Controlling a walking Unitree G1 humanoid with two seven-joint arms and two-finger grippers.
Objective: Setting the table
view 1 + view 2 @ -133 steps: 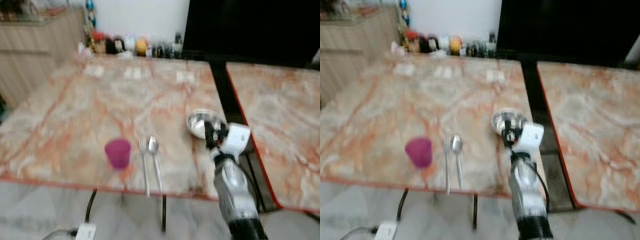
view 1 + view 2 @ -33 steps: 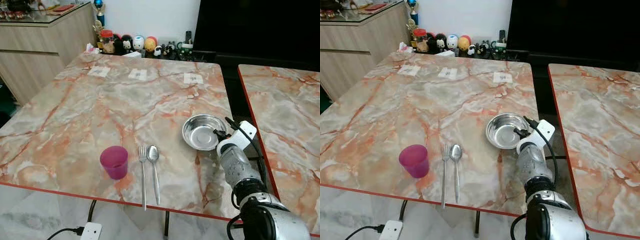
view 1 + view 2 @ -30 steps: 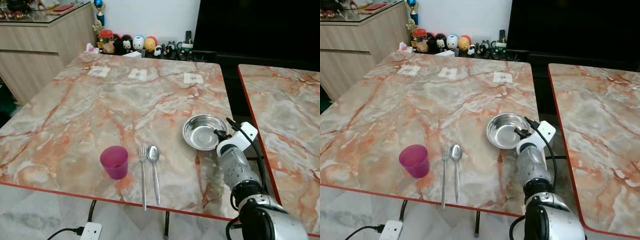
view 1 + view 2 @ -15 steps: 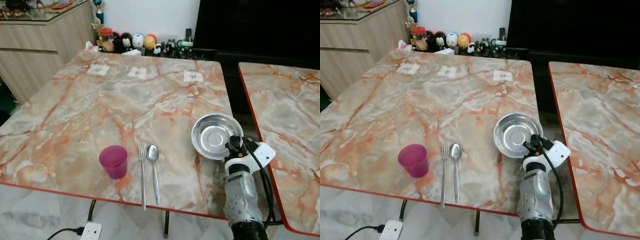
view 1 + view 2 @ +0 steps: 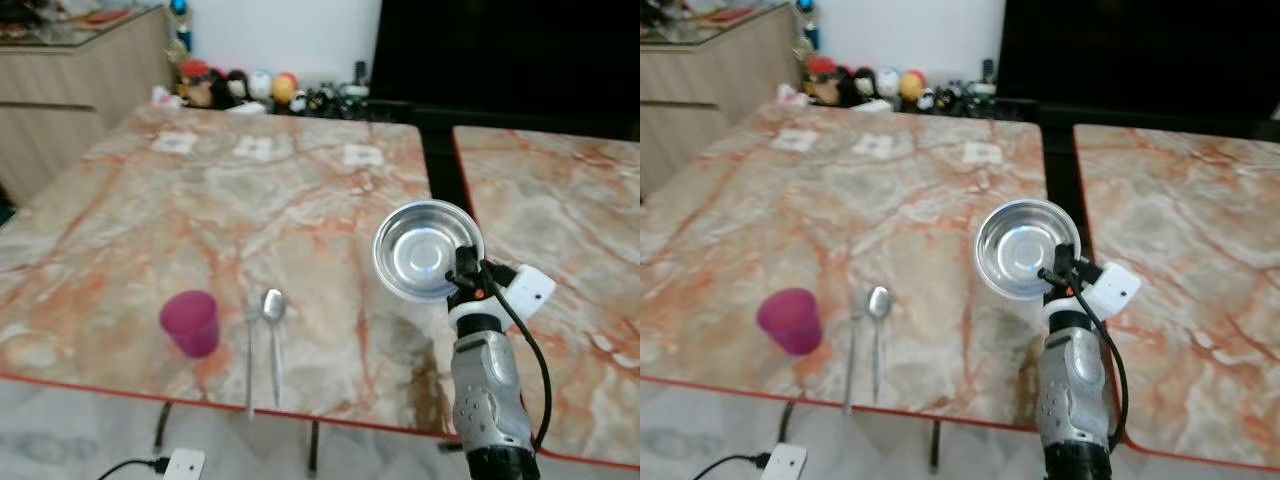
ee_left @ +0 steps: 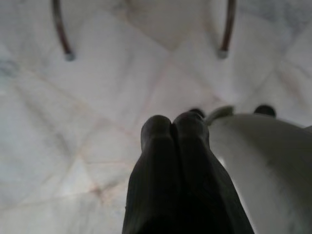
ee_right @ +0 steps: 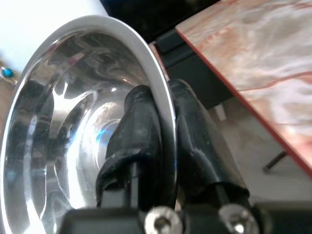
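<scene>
1 steel bowl [image 5: 424, 250], 1 purple cup [image 5: 189, 323], 1 fork [image 5: 249, 355], 1 spoon [image 5: 272, 325] | right gripper [image 7: 163, 122] pinches bowl rim, raised at table's [image 5: 120, 230] 3 o'clock edge | left gripper [image 6: 173, 129] fingers pressed together, empty

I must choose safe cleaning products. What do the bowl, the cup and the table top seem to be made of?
Bowl: polished metal, likely steel; it mirrors light.
Cup: probably plastic; magenta, slightly see-through.
Table top: marble or a marble-look material, glossy, with orange veins; which one is unclear.
</scene>
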